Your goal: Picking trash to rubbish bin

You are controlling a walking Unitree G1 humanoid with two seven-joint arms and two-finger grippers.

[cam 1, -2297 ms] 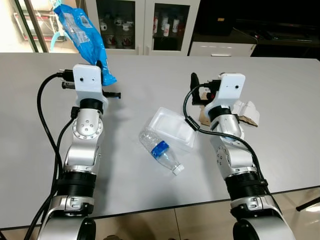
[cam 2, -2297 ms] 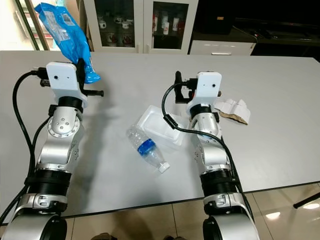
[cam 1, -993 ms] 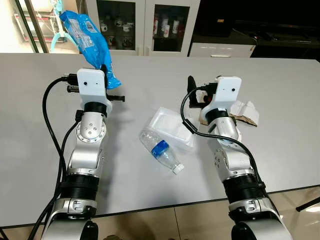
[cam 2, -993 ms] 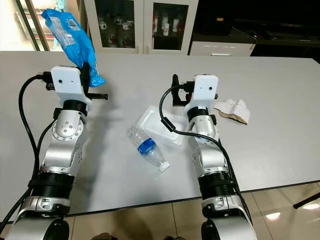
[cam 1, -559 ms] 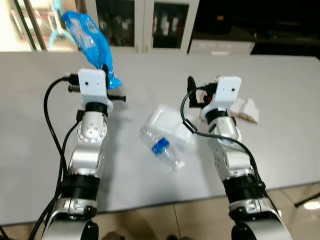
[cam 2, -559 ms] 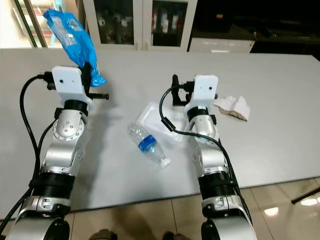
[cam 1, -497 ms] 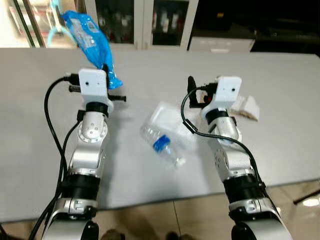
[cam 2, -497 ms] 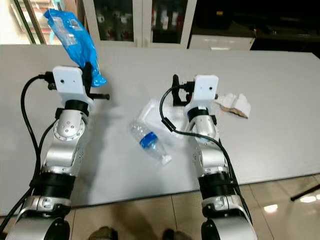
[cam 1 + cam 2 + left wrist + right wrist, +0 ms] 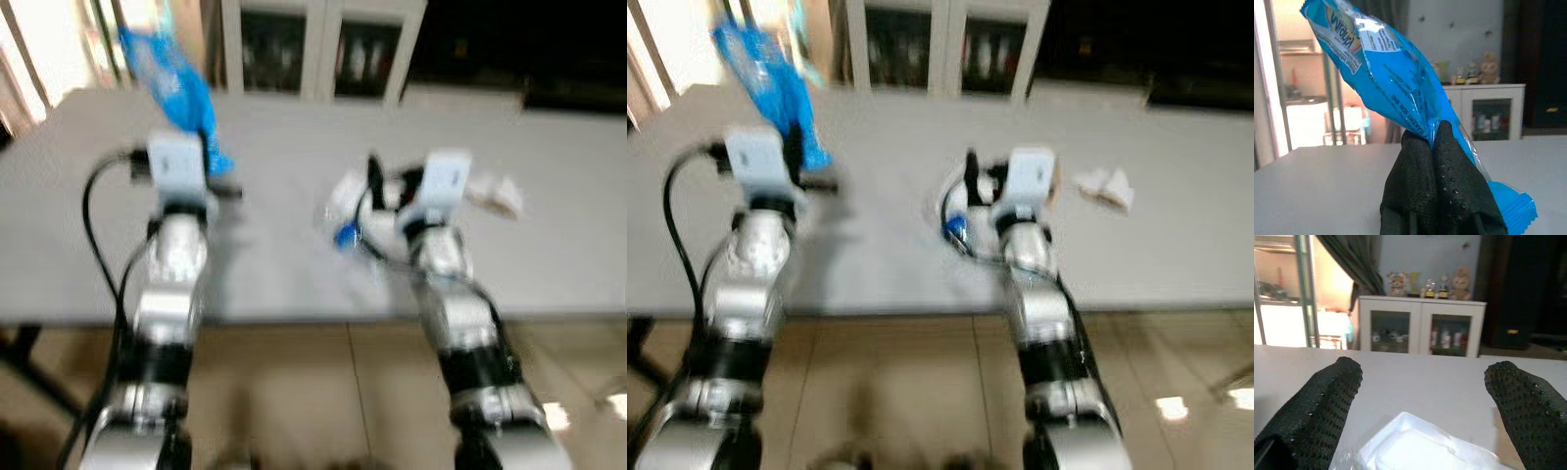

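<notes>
My left gripper (image 9: 1434,139) is shut on a blue snack wrapper (image 9: 1386,63), held upright above the grey table (image 9: 274,264) at the left. The wrapper (image 9: 174,83) sticks up over the left wrist. My right gripper (image 9: 1422,396) is open, its fingers (image 9: 1327,401) spread wide above a clear plastic tray (image 9: 1415,445) without touching it. In the blurred head views the tray (image 9: 343,191) and a clear bottle with a blue label (image 9: 343,235) lie just left of the right gripper (image 9: 377,176). A crumpled white and brown paper (image 9: 495,191) lies to its right.
The table's front edge (image 9: 294,318) runs across the middle of the head view, with tiled floor (image 9: 313,392) below it. A white glass-door cabinet (image 9: 1420,328) stands behind the table. A dark table leg (image 9: 24,362) shows at the lower left.
The whole head picture has shifted and blurred: the table edge now sits higher and more floor shows, so the camera moved. Both arms keep their pose; the wrapper stays gripped.
</notes>
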